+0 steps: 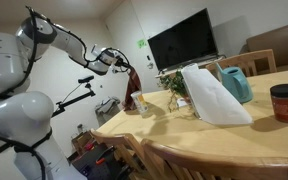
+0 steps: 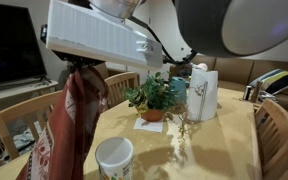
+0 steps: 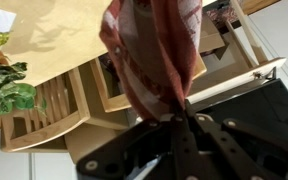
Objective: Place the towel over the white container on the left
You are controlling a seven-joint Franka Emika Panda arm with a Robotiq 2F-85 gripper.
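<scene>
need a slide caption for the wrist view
Black Robotiq gripper, jaws shut on a red-and-white patterned cloth towel, hanging over slatted wooden chairs beside the tan wooden table.

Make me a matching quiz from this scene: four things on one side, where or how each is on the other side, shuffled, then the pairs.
1 towel
2 white cup
3 potted plant
4 television

A dark screen, beyond the chairs
B hanging from the gripper
C middle of the table
D near the table's edge

Pairs: 1-B, 2-D, 3-C, 4-A
</scene>
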